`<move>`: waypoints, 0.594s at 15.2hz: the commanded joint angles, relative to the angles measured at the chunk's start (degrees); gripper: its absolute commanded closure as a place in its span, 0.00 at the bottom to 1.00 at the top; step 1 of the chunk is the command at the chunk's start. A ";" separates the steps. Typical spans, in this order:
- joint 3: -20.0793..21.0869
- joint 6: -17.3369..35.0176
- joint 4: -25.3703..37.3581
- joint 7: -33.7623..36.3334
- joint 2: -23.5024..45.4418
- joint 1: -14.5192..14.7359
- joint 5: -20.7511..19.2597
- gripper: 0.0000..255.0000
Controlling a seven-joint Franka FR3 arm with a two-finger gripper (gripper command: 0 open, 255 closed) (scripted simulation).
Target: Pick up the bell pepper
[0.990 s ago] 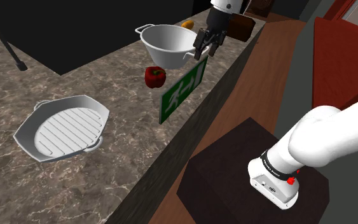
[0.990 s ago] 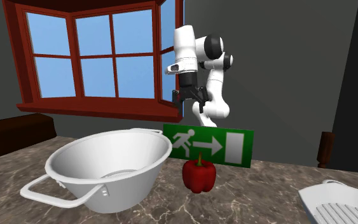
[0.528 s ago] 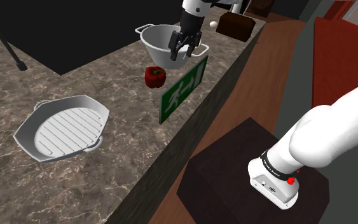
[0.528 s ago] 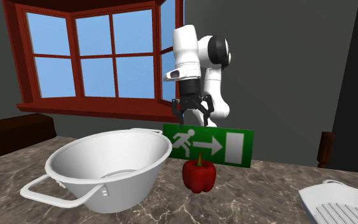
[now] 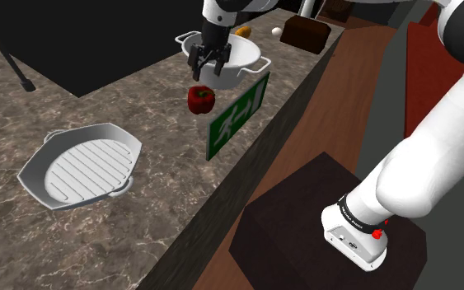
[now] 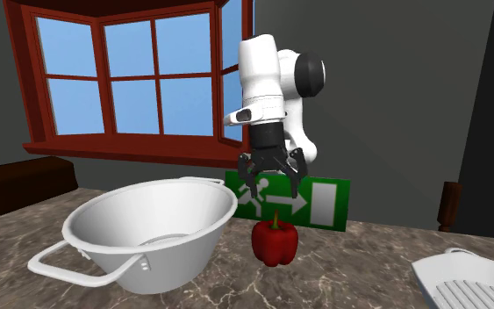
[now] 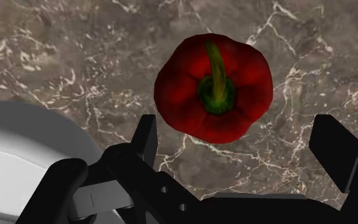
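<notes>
Hovering: claw (image 6: 272,189) spread above bell pepper (image 6: 275,243) | flanked by bowl (image 6: 170,255), sign (image 6: 324,204)

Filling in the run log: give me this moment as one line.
stage: pre-grasp | red bell pepper: upright on marbled counter | pincer: open, above it, no contact

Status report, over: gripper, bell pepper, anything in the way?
Gripper open, above red bell pepper, not touching. Pepper upright on marbled counter. White bowl, green exit sign close beside.

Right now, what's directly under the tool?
The red bell pepper stands stem-up on the marbled counter, below the open tool. The counter beneath the pepper is bare.
</notes>
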 commanded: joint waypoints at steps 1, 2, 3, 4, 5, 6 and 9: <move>0.11 1.03 -0.04 0.06 0.93 0.16 -0.07 0.00; 0.12 1.76 -0.65 -0.04 1.05 0.17 -0.05 0.00; 0.12 2.48 -1.22 -0.14 1.21 0.18 -0.03 0.00; 0.13 3.20 -1.80 -0.23 1.36 0.19 0.00 0.00; 0.14 3.93 -2.37 -0.33 1.53 0.21 0.02 0.00; 0.15 5.07 -3.23 -0.47 1.82 0.23 0.06 0.00; 0.14 5.04 -3.28 -0.50 1.75 0.21 0.07 1.00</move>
